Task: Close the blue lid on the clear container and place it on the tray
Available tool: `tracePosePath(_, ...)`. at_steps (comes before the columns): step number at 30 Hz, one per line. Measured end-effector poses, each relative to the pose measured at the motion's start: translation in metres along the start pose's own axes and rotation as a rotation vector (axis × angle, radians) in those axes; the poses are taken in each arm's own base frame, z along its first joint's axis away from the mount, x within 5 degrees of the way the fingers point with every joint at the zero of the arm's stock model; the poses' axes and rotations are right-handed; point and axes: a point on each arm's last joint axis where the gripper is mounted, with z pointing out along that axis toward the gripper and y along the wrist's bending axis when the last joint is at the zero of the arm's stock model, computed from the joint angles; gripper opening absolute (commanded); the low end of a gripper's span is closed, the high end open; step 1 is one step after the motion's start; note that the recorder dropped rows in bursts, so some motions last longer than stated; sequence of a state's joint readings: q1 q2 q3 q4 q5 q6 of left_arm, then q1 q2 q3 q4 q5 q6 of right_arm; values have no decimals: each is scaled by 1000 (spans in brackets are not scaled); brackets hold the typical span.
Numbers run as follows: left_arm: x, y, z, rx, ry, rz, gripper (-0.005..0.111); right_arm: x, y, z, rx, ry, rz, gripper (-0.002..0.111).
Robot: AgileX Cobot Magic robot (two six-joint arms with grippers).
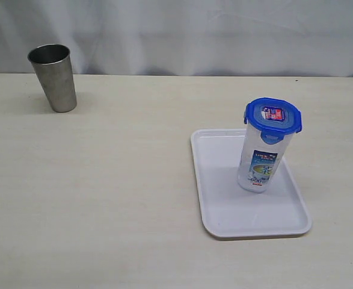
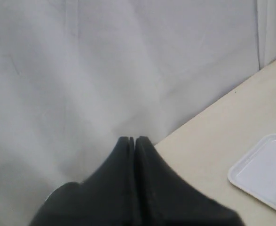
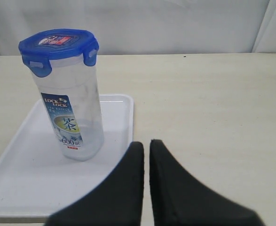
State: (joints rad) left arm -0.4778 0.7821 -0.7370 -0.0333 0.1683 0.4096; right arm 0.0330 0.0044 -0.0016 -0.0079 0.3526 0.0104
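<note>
White curtain backdrop, beige table. Far left: steel cup, not needed. Left hand is seen pressed together, empty, aimed at the curtain. Right of centre: tray, with the clear container stood upright on it, blue lid seated, visible flaps folded down. Right hand is likewise pressed together, empty, near the tray edge. Task judged done. Any retreat should be kept clear of the tall canister, which looks easily tipped.

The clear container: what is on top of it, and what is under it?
The blue lid sits on top and hides the mouth. Under the container is the tray; its base hides that patch.
</note>
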Motion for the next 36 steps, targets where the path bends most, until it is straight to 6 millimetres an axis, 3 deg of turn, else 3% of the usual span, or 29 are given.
tracePosePath(10,38,-10,-39,-102,-143,-26,0,0,0,0,0,0,0,5)
tracePosePath(16,73,-3,-76,-350,-167,-191,0,0,0,0,0,0,0,5)
tracePosePath(22,98,-14,-102,-489,-233,-217,0,0,0,0,0,0,0,5)
tracePosePath(27,123,-29,-108,-496,-260,-215,0,0,0,0,0,0,0,5)
tracePosePath(36,165,-41,-95,-458,-111,-251,0,0,0,0,0,-2,0,5)
